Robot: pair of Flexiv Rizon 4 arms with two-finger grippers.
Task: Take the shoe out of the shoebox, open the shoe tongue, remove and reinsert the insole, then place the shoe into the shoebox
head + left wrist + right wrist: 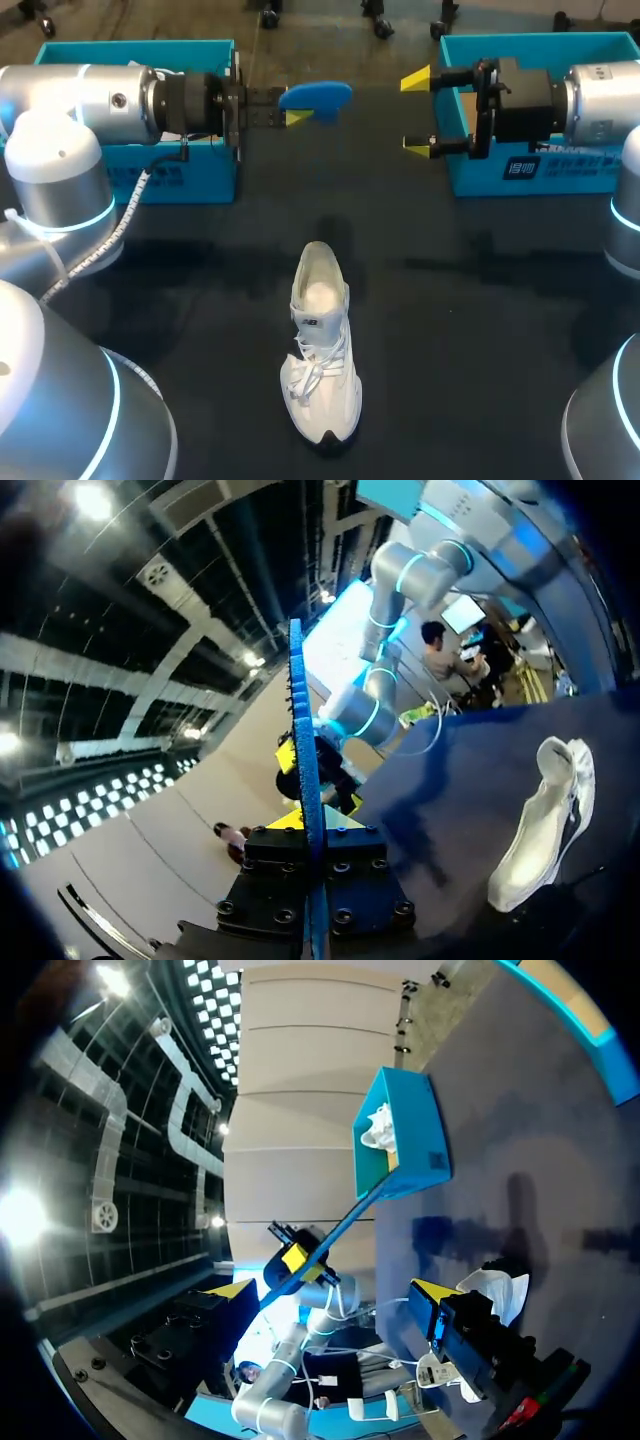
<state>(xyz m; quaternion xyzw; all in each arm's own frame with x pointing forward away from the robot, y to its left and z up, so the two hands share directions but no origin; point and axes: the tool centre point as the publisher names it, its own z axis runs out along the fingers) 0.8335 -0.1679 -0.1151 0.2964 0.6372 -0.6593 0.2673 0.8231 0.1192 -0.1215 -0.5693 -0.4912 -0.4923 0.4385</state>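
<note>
**Insole out, reinsertion next**

White sneaker [322, 345] stands mid-table, toe nearest, laces loose, soft upper gaping open. Beyond it, left gripper [295, 115] is clamped on the thin, flat blue insole [316, 97], held in the air. Right gripper [417, 112] faces it, jaws wide apart, empty. Next, I'd judge: feed the insole toe-first while the sneaker is steadied. Rigid teal shoeboxes [135, 50] sit at the far corners.

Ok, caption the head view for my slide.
The left jaws hold the blue insole aloft, right jaws open opposite, white shoe on the table.
</note>
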